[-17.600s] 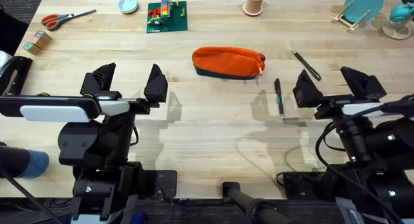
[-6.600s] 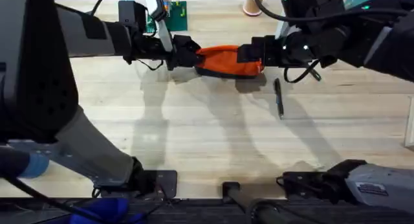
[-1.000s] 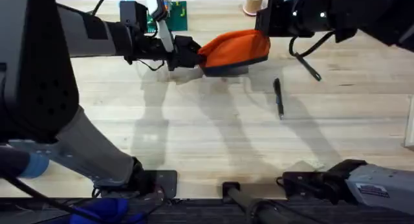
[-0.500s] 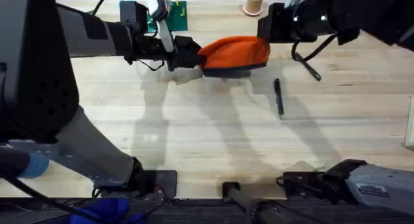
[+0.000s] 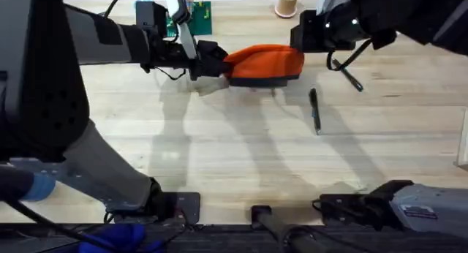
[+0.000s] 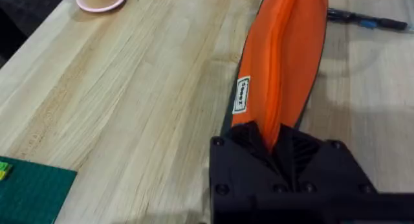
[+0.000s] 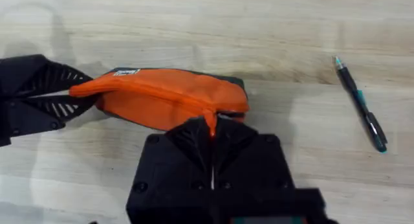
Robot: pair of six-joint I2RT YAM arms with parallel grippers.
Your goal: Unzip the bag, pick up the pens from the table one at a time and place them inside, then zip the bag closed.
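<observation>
**Pouch stretched between both hands, zipper pull pinched**

Since a second ago, our right hand (image 5: 306, 35) has eased down and the bag (image 5: 265, 61) has settled flatter on the counter (image 5: 219, 150). Our left hand (image 6: 279, 160) is clamped on the bag's left end; the right hand's fingers are pressed together on the small orange pull tab (image 7: 210, 122) at the opposite end.

The bag's long axis runs straight from one hand to the other, so we judge the unzip must travel along that line, from the right hand toward the left (the left acting as anchor).

Both pens wait outside: one pen (image 5: 315, 111) lies just in front of the bag's right end, the other pen (image 5: 349, 76) beside the right arm.
</observation>
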